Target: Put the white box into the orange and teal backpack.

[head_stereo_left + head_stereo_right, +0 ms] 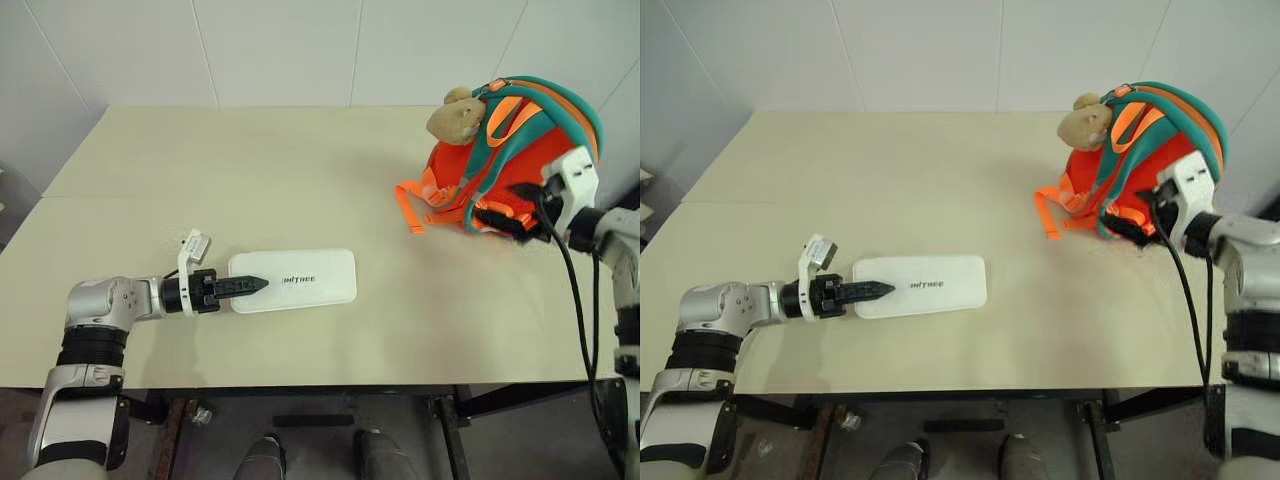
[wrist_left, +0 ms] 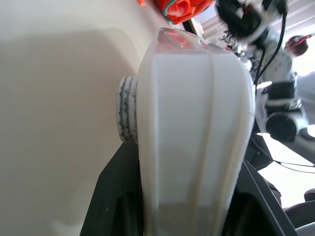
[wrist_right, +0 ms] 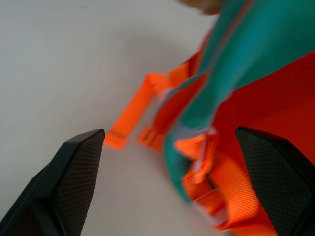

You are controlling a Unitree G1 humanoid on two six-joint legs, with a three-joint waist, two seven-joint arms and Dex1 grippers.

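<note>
The white box (image 1: 300,278) lies flat near the table's front left, dark lettering facing up. My left gripper (image 1: 258,284) is shut on its left end, one black finger lying over the top; in the left wrist view the box (image 2: 192,123) sits between the black fingers (image 2: 113,196). The orange and teal backpack (image 1: 530,150) stands at the far right of the table, a tan bear charm (image 1: 455,115) at its top. My right gripper (image 1: 515,208) is open at the pack's lower front. In the right wrist view the teal trim and orange straps (image 3: 216,187) lie between its spread fingers (image 3: 74,167).
The cream table (image 1: 250,170) has bare room between the box and the backpack. Loose orange webbing (image 1: 410,205) trails off the pack to the left. A black cable (image 1: 575,290) hangs from my right wrist past the table's right front corner. A white wall stands behind the table.
</note>
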